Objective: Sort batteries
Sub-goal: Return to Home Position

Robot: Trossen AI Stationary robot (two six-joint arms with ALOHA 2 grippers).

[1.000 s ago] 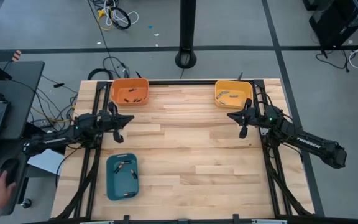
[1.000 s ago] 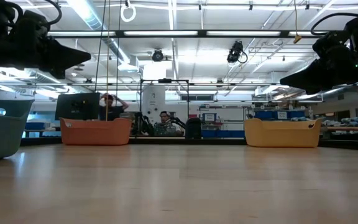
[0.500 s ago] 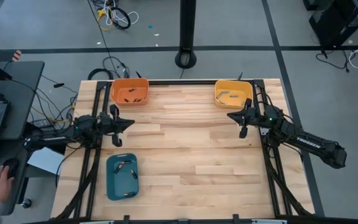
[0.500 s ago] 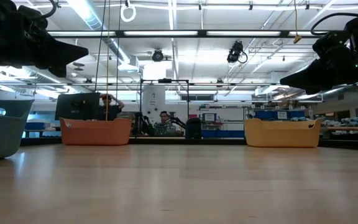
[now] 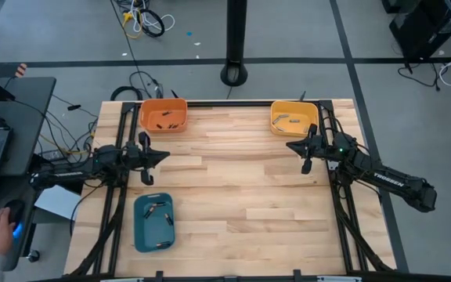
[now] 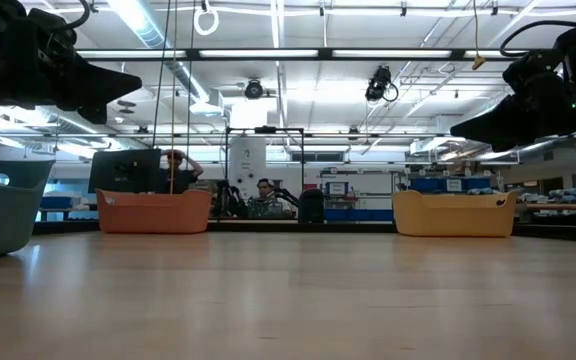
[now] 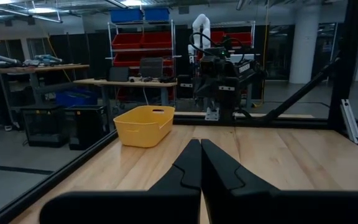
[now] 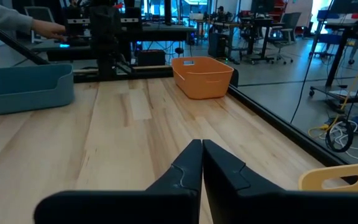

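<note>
Table [image 5: 233,180] was pale blond wood, butcher-block look with staggered planks, and black rails [image 5: 346,215] ran down the sides. Three bins on it: an orange bin [image 5: 164,115], a yellow bin [image 5: 294,117] and a teal-blue bin [image 5: 154,227]. The batteries [image 5: 165,122] in the orange one looked dark, the ones in the yellow more silvery grey. Left gripper [image 5: 161,153] and right gripper [image 5: 292,146] were both matte black. The right arm [image 5: 390,182] had white TROSSEN lettering plus a tiny green light [image 5: 340,146]. Floor [image 5: 304,31] was plain grey with dark stripes.
</note>
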